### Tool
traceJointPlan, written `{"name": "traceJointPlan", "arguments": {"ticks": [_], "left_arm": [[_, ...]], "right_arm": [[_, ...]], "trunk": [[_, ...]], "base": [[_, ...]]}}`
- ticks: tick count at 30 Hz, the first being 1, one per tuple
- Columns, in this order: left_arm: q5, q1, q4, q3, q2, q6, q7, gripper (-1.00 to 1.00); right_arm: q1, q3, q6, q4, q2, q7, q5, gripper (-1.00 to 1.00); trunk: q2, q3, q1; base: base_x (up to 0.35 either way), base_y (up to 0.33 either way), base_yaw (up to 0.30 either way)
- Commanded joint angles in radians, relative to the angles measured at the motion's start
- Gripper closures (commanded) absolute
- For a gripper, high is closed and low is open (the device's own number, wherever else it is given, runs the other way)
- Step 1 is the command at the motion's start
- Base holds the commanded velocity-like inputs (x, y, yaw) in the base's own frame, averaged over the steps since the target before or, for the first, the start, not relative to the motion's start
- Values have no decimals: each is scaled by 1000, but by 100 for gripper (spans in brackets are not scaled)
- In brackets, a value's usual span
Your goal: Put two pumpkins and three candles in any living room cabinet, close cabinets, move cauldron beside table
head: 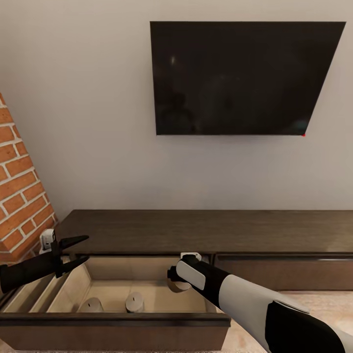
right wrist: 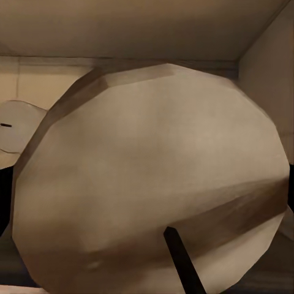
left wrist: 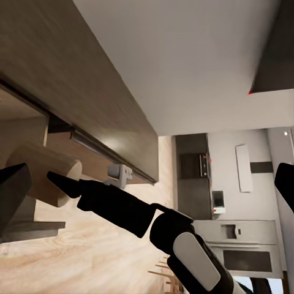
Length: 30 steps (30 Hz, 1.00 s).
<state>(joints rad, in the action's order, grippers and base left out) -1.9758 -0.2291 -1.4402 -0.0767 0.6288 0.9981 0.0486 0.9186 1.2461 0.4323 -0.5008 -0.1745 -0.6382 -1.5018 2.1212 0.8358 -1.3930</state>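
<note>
From where the head looks down, the right arm reaches into the open drawer (head: 147, 314) of the long dark cabinet (head: 211, 230), and its own wrist hides the right tool (head: 177, 284), so from here I cannot tell how its fingers stand; only a sliver of a pale candle (head: 172, 284) peeps out beneath the wrist at the drawer's back. Two more candles, squat beige-grey cylinders, stand on the pale drawer floor near the front wall, one (head: 91, 305) partly cut off by that wall and the other (head: 134, 301) just beside it. The left tool (head: 78, 250) hangs over the drawer's left edge with its two dark fingers spread wide and nothing between them. A black television (head: 245, 78) hangs on the wall above, with brick (head: 22, 186) at the left. In the left wrist view, the right arm's dark fingers (left wrist: 67, 184) close against a candle (left wrist: 46, 171) under the cabinet's top surface (left wrist: 79, 79); part of that candle is hidden by the left tool's own fingertip. In the right wrist view, the held candle (right wrist: 153, 177) looms so close that its flat top is blurred and its edges run out of sight; its dark wick shows on it, the fingers at its left and right sides, and another candle's top (right wrist: 15, 131) shows behind, wick dot visible.
</note>
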Motion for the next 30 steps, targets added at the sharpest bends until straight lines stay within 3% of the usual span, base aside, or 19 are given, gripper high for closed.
{"name": "traceJointPlan", "arguments": {"ticks": [1, 16, 30], "left_arm": [[-6, -1, 0, 0, 0, 4, 5, -100], [-6, -1, 1, -2, 0, 4, 5, -100], [-6, 0, 1, -2, 0, 4, 5, -100]], "right_arm": [[2, 6, -3, -1, 0, -4, -6, 100], [2, 8, -26, -1, 0, 11, 6, 100], [2, 9, -35, -1, 0, 12, 4, 100]], "trunk": [[8, 4, -4], [113, 51, -61], [113, 51, -61]], "base": [[0, 0, 0], [0, 0, 0], [1, 0, 0]]}}
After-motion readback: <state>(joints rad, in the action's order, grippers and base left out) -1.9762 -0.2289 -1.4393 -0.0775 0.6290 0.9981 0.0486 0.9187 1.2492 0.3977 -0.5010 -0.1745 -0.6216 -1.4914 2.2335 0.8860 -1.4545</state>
